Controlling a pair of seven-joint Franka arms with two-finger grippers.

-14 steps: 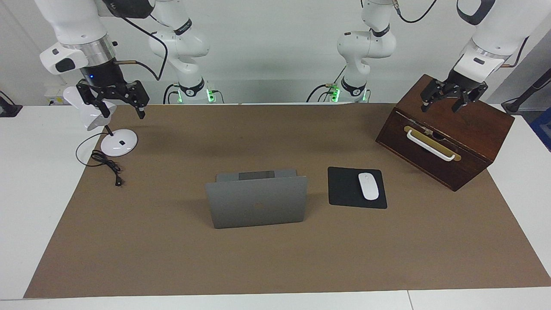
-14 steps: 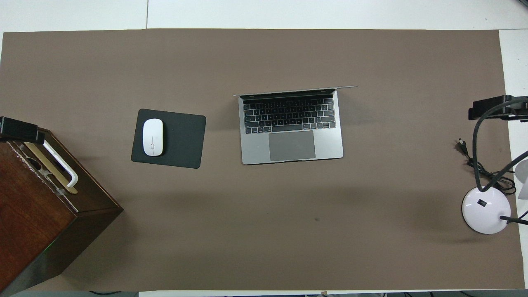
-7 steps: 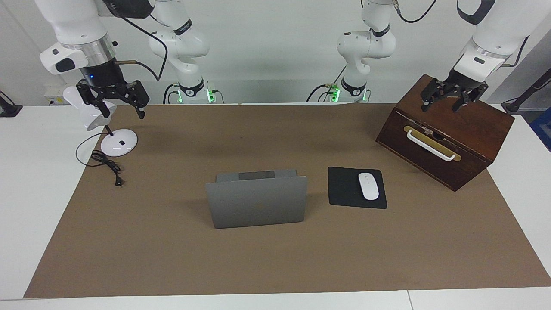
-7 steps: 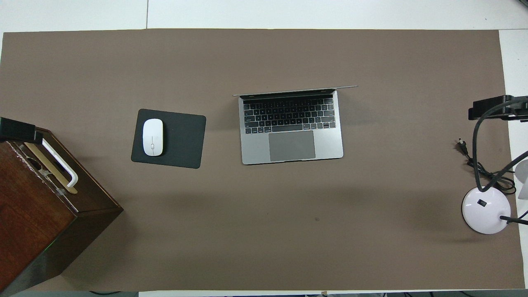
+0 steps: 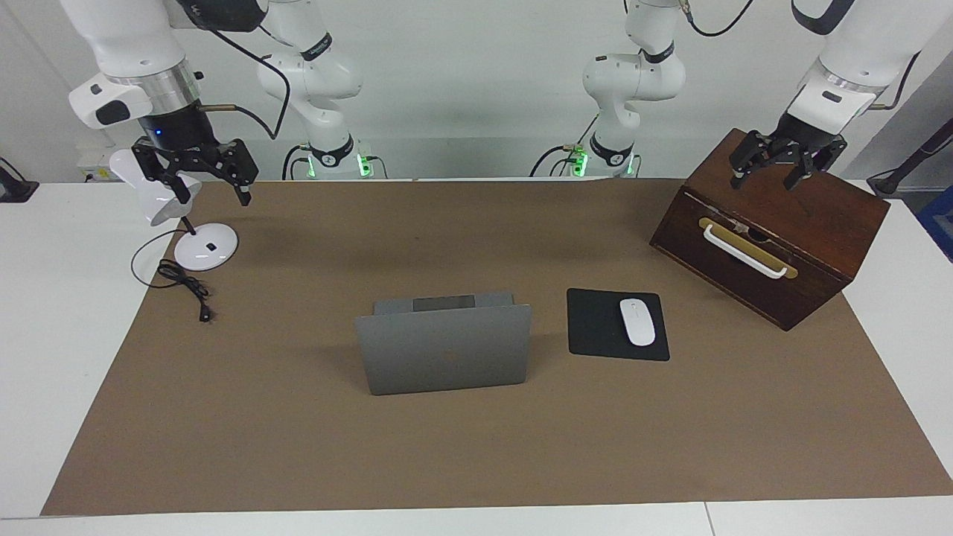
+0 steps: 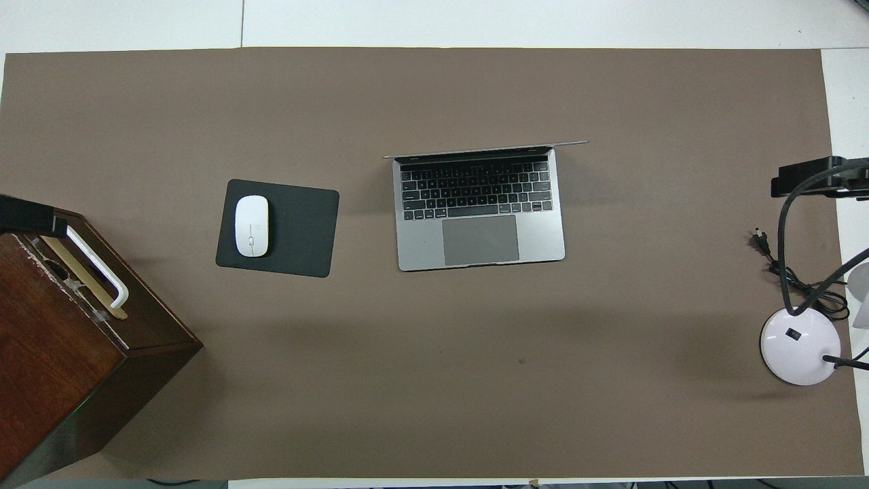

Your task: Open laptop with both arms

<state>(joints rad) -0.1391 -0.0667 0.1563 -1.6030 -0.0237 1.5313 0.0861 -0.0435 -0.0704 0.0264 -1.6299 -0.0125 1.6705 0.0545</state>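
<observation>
The silver-grey laptop (image 5: 447, 357) stands open in the middle of the brown mat, its lid upright with the logo side turned away from the robots. The overhead view shows the laptop (image 6: 478, 210) with keyboard and trackpad bare. My left gripper (image 5: 763, 180) hangs open over the top of the wooden box at the left arm's end, with nothing between its fingers; only its tip (image 6: 27, 216) shows from overhead. My right gripper (image 5: 212, 195) hangs open over the lamp at the right arm's end, also holding nothing. Both are well away from the laptop.
A black mouse pad (image 5: 595, 327) with a white mouse (image 5: 637, 321) lies beside the laptop toward the left arm's end. The dark wooden box (image 5: 819, 223) has a white handle (image 5: 744, 251). A white desk lamp (image 5: 206, 247) and its cable (image 5: 186, 286) sit under the right gripper.
The left gripper has risen slightly over the wooden box. The right arm and the laptop have not moved.
</observation>
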